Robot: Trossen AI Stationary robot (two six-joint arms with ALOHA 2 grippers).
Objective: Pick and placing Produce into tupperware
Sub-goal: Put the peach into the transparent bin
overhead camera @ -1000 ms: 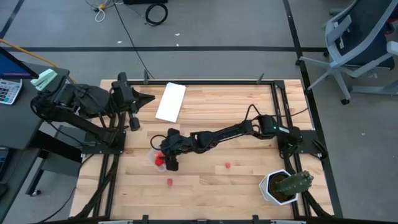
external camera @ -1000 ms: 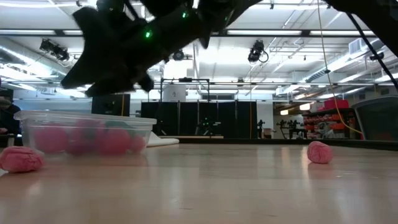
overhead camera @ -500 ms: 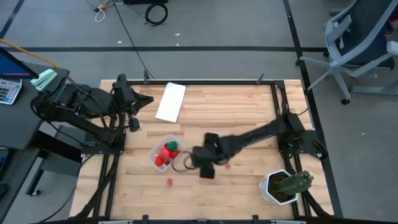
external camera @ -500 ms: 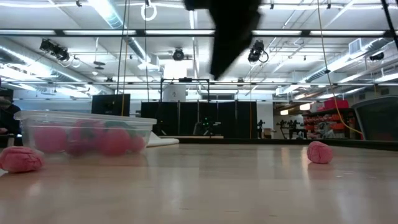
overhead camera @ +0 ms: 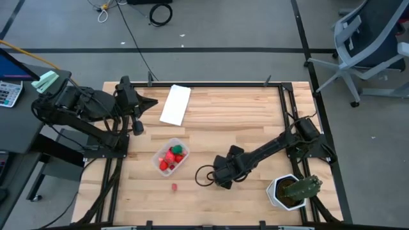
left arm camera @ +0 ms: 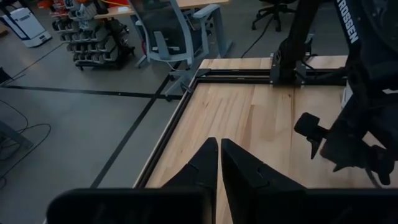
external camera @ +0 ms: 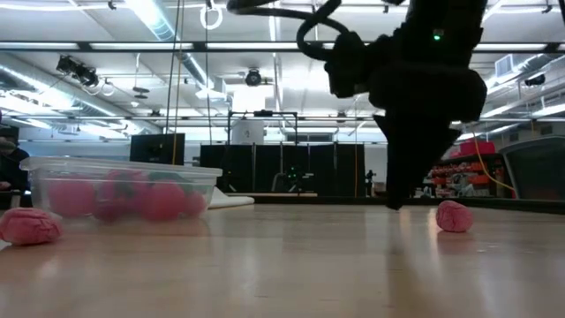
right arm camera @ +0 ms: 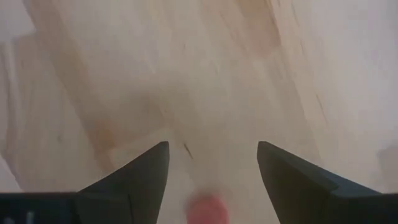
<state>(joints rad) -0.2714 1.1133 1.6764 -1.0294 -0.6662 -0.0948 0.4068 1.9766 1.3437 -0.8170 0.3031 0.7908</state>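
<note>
Pink produce piece (right arm camera: 207,208) lies between the open right tool's (right arm camera: 211,168) fingers.

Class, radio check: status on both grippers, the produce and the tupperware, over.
Right gripper open, low over a loose pink piece. Left gripper shut, parked at table edge. Tupperware part-filled; another piece loose beside it. Nothing in the way.

The right gripper (overhead camera: 223,178) is swinging away from the tupperware (overhead camera: 170,156), where it hung a second ago, and is now dropping low over the bare wood beside the loose pink piece (right arm camera: 207,208), which is showing between its spread fingers (right arm camera: 134,176).
</note>
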